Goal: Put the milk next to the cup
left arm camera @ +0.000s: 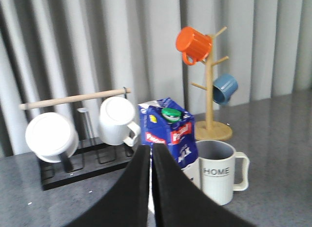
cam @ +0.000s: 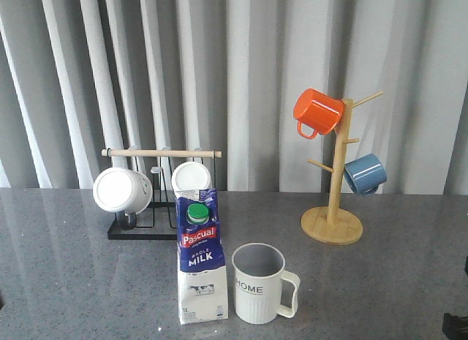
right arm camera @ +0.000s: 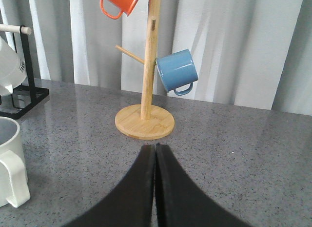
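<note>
Front view: While the milk [cam: 202, 258] stands upright just left of the cup [cam: 259, 284], long axis vertical, its "MILK" face and green cap point at the camera; the cup's handle points away from the carton.
Left wrist view: the left gripper [left arm camera: 150, 154] is clenched, fingers pressed together, empty, short of the milk [left arm camera: 171, 134], cup [left arm camera: 218, 175] beside it.
Right wrist view: the right gripper [right arm camera: 155, 151] is clenched, empty, facing the wooden mug tree [right arm camera: 145, 120]; the cup [right arm camera: 10, 163] sits apart from it.

the milk [cam: 202, 259] stood on the tabletop [cam: 380, 281] just left of the cup [cam: 262, 283], with a mug rack [cam: 157, 190] behind them and a mug tree [cam: 335, 172] back right.
</note>
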